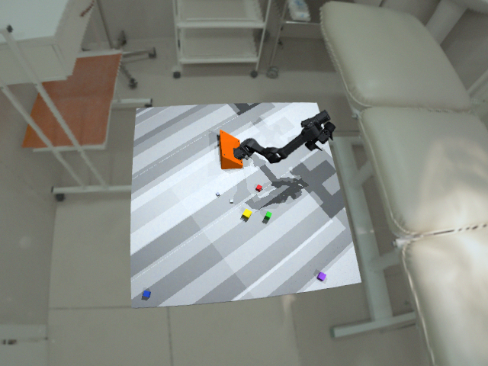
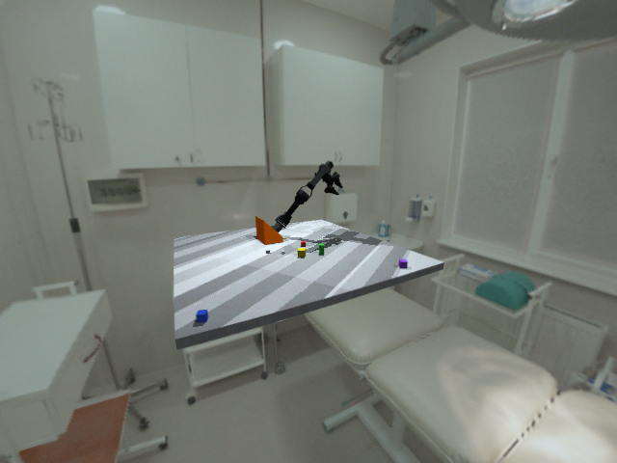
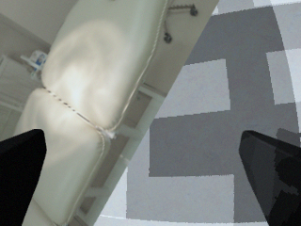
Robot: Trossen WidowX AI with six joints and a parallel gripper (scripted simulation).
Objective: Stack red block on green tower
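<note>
While the blue block (image 1: 146, 293) and purple block (image 1: 321, 276) sit at the lower edge of the tabletop (image 1: 189, 252) in the top view, the green tower (image 1: 268, 215) stands mid-frame beside a yellow block (image 1: 246, 213), with the red block (image 1: 258, 187) just above them, apart and untouched. Farther up, at the upper right of the tabletop, the end effector (image 1: 319, 137) hangs high, fingers wide and holding nothing. Judging by this, the reach has not begun; next it must swing down-left over the red block and descend.

The red block (image 1: 258, 187) sits flat on the bench (image 1: 189, 252), small and alone. The green tower (image 1: 268, 215) (upright, taller than wide) stands near it, apart.
</note>
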